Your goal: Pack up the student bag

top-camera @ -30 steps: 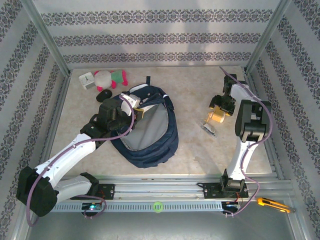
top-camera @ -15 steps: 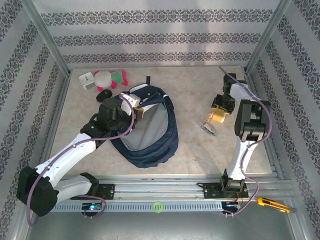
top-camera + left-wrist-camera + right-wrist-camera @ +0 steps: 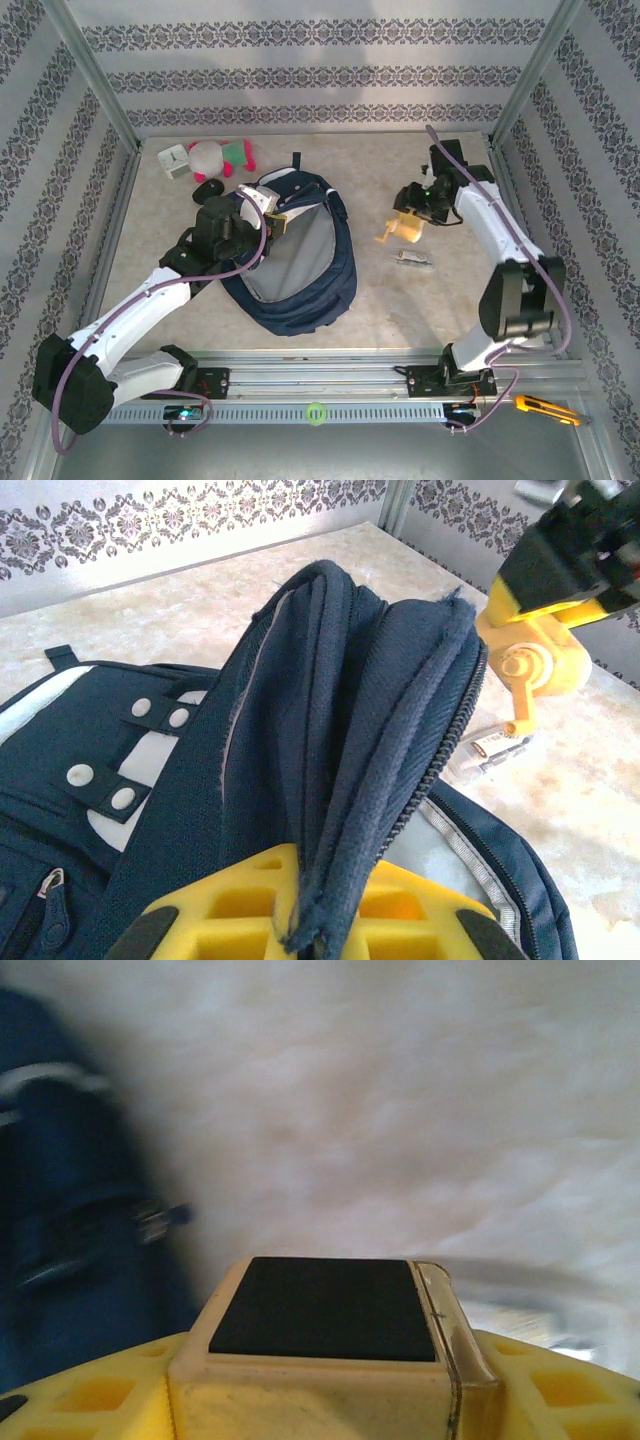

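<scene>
Left of centre on pale marbled table (image 3: 400, 310): large navy blue fabric backpack (image 3: 300, 295). Soft and floppy by the look, probably light while unfilled; likely to sag shut if released. Best taken by the zip-edged rim or the top loop, not the slack panels. Long axis near-to-far, slightly slanted; top loop toward far wall, base toward arm bases, mouth raised at far end. Pinching the mouth's fabric rim: left gripper (image 3: 300, 920), pressed together. Clamped around a yellow plastic hand-crank box with black top (image 3: 530, 645): right gripper (image 3: 410, 215), right of the backpack, apart from it.
</scene>
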### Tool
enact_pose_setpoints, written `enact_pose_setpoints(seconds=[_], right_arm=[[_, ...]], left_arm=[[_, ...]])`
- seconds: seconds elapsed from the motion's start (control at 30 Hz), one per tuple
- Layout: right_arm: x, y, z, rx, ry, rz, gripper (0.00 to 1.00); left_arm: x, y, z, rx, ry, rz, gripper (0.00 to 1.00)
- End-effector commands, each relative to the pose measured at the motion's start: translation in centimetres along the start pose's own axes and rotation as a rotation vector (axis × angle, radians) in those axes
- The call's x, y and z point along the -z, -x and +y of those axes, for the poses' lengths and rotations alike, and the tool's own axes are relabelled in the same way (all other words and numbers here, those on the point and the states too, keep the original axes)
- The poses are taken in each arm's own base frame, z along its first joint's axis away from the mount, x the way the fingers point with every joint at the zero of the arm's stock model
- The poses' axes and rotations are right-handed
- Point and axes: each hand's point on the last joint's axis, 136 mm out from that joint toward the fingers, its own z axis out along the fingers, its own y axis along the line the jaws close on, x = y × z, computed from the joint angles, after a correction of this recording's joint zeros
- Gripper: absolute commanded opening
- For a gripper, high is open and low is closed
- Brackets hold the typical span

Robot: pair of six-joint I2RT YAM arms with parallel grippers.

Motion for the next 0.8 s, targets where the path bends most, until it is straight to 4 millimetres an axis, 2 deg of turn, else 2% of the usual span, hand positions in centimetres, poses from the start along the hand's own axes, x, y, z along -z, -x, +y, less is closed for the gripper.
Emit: enact_pose_setpoints(seconds=[0.0, 0.1, 0.17, 0.23, 0.33, 0.47, 0.57, 0.7, 0.77], right_arm=[[2.0, -3.2, 4.9, -0.058, 0.151, 0.049, 0.54], [3.0, -5.3, 9.3, -0.048, 0.254, 0.052, 0.54], [3.0, -6.9, 12.3, -0.061, 0.335, 0.068, 0.55], [2.6, -8.6, 15.1, -0.091, 0.415, 0.083, 0.55], [1.4, -10.6, 17.8, -0.124, 0.478, 0.103, 0.55], [-0.7, -12.5, 20.2, -0.135, 0.504, 0.149, 0.55], [-2.6, -12.8, 21.2, -0.164, 0.513, 0.167, 0.56], [-5.2, -12.4, 20.5, -0.220, 0.481, 0.145, 0.59], [-6.5, -12.1, 20.0, -0.236, 0.449, 0.130, 0.66]], left_arm=[[2.0, 7.1, -1.3, -0.065, -0.036, -0.217, 0.00], [1.9, 7.8, -1.7, -0.070, -0.053, -0.229, 0.00], [1.8, 8.2, -1.8, -0.062, -0.065, -0.241, 0.00], [1.9, 9.0, -2.1, -0.047, -0.083, -0.265, 0.00], [2.0, 9.9, -2.7, -0.032, -0.119, -0.289, 0.00], [1.9, 10.6, -3.1, -0.030, -0.145, -0.305, 0.00], [1.8, 10.8, -3.3, -0.037, -0.156, -0.305, 0.00], [2.1, 11.3, -3.5, -0.036, -0.161, -0.322, 0.00], [2.1, 11.5, -3.4, -0.035, -0.159, -0.329, 0.00]])
